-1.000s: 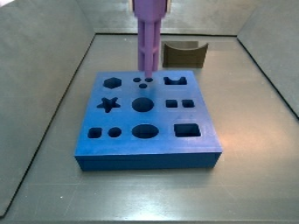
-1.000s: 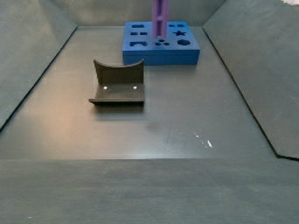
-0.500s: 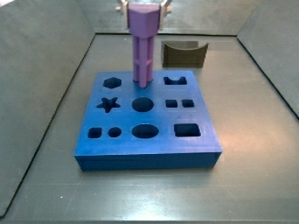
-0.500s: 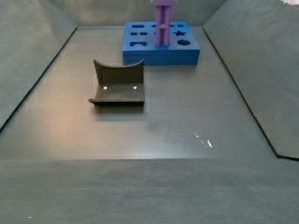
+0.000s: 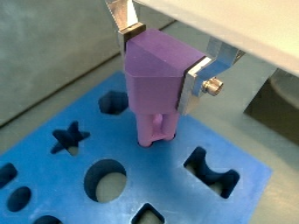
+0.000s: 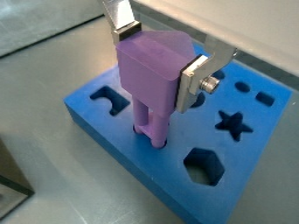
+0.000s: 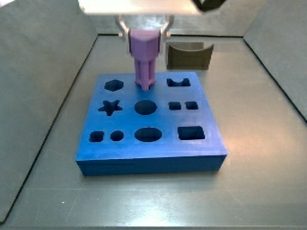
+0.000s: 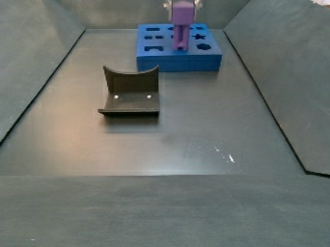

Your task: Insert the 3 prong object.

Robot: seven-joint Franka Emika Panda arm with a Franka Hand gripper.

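Note:
The 3 prong object (image 5: pixel 158 83), a lilac-purple bar, stands upright with its prongs down on the blue block (image 5: pixel 82 197). It also shows in the wrist view (image 6: pixel 152 87) and in both side views (image 7: pixel 144 56) (image 8: pixel 182 21). Its lower end sits in the small holes near the block's back edge, between the hexagon hole (image 7: pixel 113 85) and the notched hole (image 7: pixel 181 82). My gripper (image 5: pixel 163 48) is shut on the bar's top, one silver finger (image 5: pixel 197 79) on each side.
The blue block (image 7: pixel 150 135) has several shaped holes, among them a star (image 7: pixel 110 108) and circles. A brown block with a curved notch (image 7: pixel 191 55) stands behind it, seen nearer in a side view (image 8: pixel 129 92). Grey walls surround the floor.
The gripper has come down with the bar. The bar's lower end has sunk lower into the block's holes, and the gripper now shows in the side views.

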